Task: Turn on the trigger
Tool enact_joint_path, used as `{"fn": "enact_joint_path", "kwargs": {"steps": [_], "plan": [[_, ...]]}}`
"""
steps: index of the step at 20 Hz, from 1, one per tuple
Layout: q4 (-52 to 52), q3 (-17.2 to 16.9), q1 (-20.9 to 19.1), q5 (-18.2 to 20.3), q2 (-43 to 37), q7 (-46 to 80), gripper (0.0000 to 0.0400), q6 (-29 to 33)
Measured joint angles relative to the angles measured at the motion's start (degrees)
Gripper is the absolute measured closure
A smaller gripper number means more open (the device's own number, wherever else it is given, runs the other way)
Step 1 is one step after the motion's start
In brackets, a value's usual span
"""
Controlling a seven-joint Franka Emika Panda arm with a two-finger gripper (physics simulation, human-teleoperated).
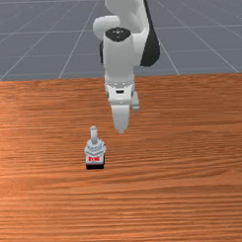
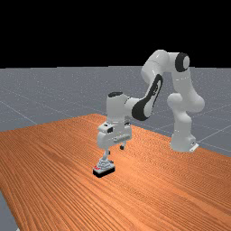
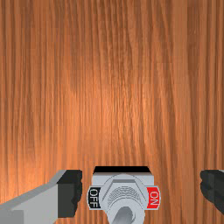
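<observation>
In the front view my gripper (image 1: 128, 119) hangs above the table, to the right of the switch (image 1: 95, 148) and farther back. Its lever (image 1: 94, 134) stands up from the grey body, over a red label and a black base. The far view has the gripper (image 2: 115, 150) just above the switch (image 2: 104, 168), its fingers apart. Seen from the hand, the gripper (image 3: 141, 192) is open, and the switch (image 3: 124, 183) shows lower down between the two separated fingers, touching neither. A black OFF label (image 3: 93, 197) and a red ON label (image 3: 153, 197) flank the lever (image 3: 124, 216).
The wooden table (image 1: 184, 190) extends around the switch on all sides. In the far view the arm's base (image 2: 182, 143) stands at the table's far right edge, with the arm reaching over the wood.
</observation>
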Motion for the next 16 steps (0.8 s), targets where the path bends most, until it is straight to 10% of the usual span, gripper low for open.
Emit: {"fn": "enact_joint_path", "kwargs": {"steps": [2, 4, 16], "plan": [[9.5, 0.0, 0.0, 0.0, -5.1, 0.0, 0.0252, -19.2], [31.4, 0.0, 0.0, 0.0, -5.0, 0.0, 0.0345, -40.5], [30.5, -0.1, 0.3, 0.0, -9.2, 2.2, 0.0400, -39.3]]}}
